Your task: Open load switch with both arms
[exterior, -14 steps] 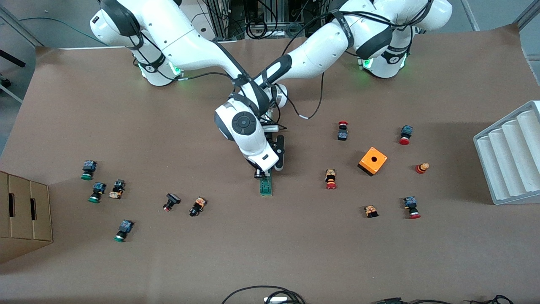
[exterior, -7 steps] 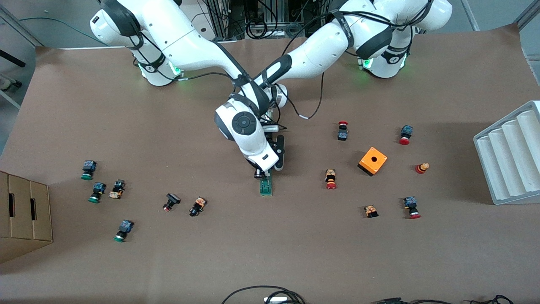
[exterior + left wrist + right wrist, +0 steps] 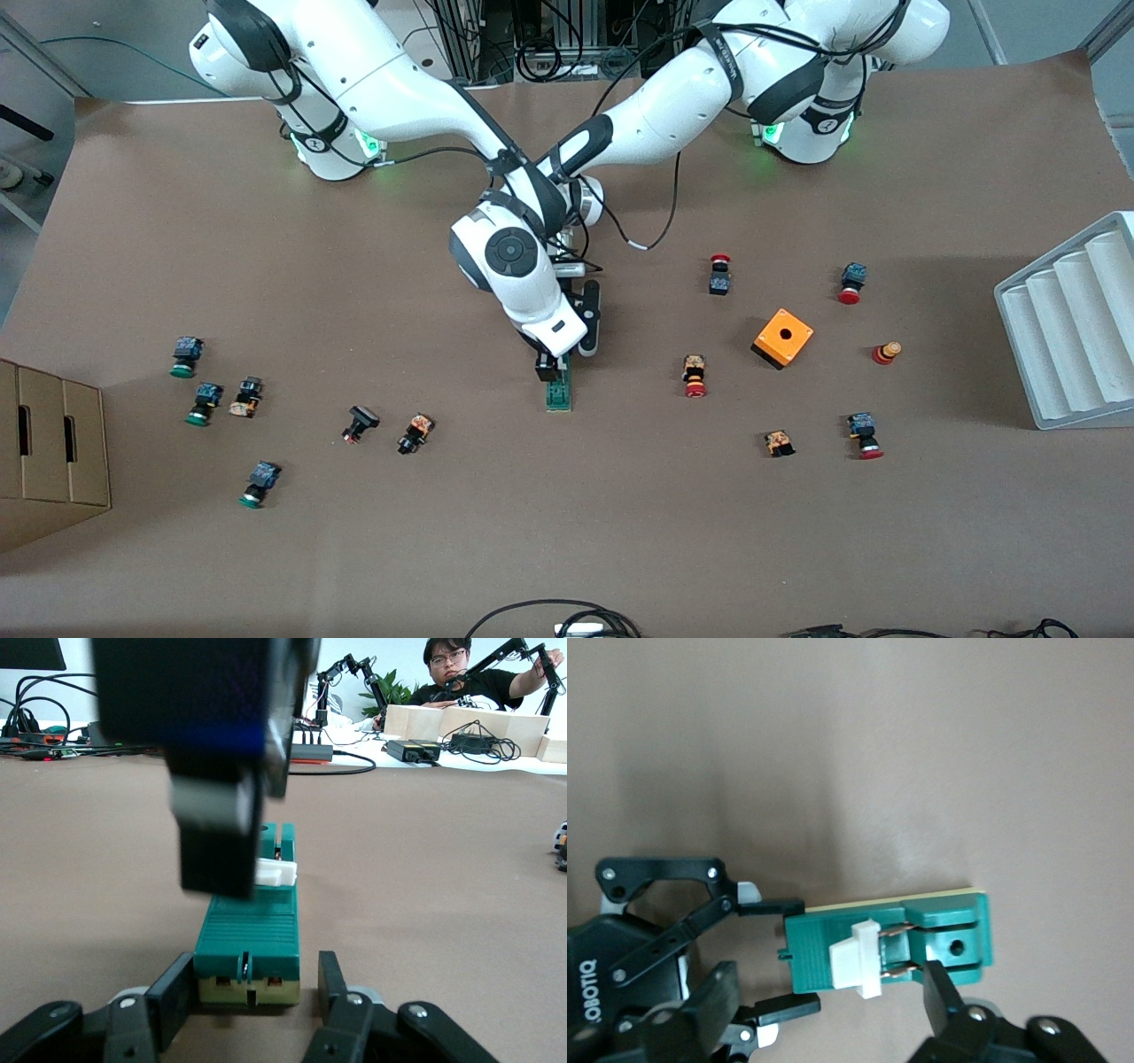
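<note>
**Right arm lifted a touch, switch hasn't budged**

Compared with a second ago, the right gripper (image 3: 551, 365) has risen slightly over the load switch (image 3: 558, 392), jaws now spread. The left gripper (image 3: 249, 994) pinches the switch's end farthest from the front camera. Switch lies mid-table on brown paper (image 3: 567, 532). A cardboard box (image 3: 49, 443) and white tray (image 3: 1076, 328) mark the ends; the strip near the front camera is open.

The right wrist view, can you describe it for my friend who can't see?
A green load switch with a white sliding piece lies on the brown table. The left tool clamps one end of it, and a finger of the open right tool sits by the other end.
</note>
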